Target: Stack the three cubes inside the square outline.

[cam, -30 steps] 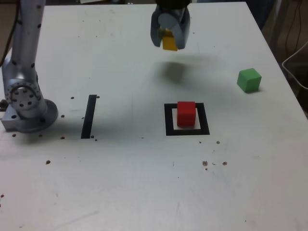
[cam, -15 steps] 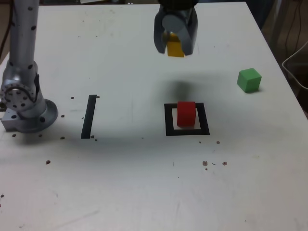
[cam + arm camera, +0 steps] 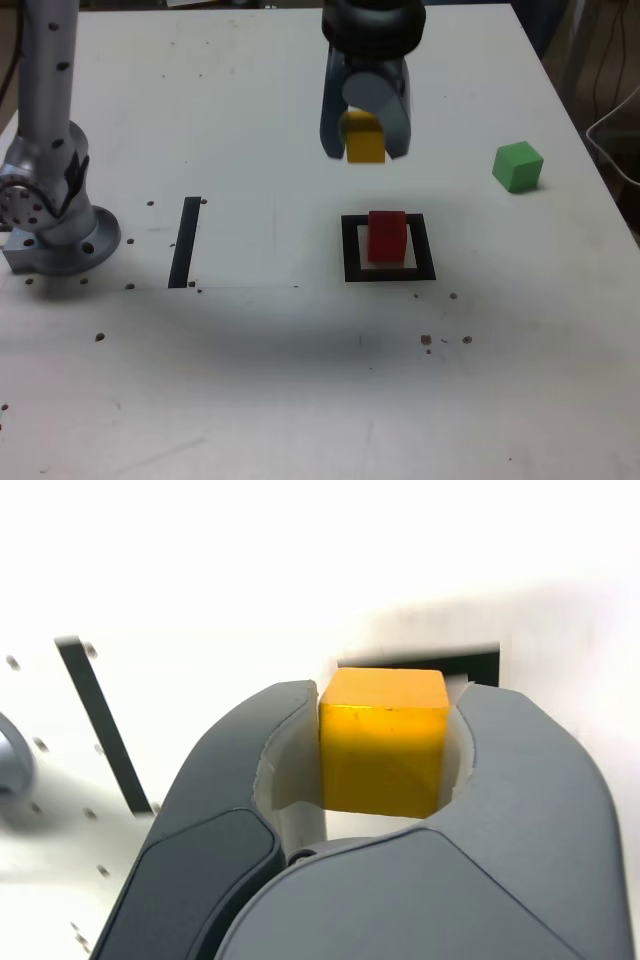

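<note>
The pincer [image 3: 364, 140] hangs above the white desk [image 3: 250, 380], pinching the yellow cube [image 3: 364, 143] between its two grey fingers [image 3: 240, 780], the cube clear of the surface. Below the pincer and a little toward the camera in the exterior view, the red cube [image 3: 387, 236] sits inside the square outline [image 3: 349, 252], apart from the held cube. The green cube [image 3: 518, 166] rests on the desk well off to the pincer's side at the exterior view's right, and the black bar [image 3: 185, 242] lies on the opposite side.

Matt yellow cube [image 3: 383, 742], smooth jaws
</note>
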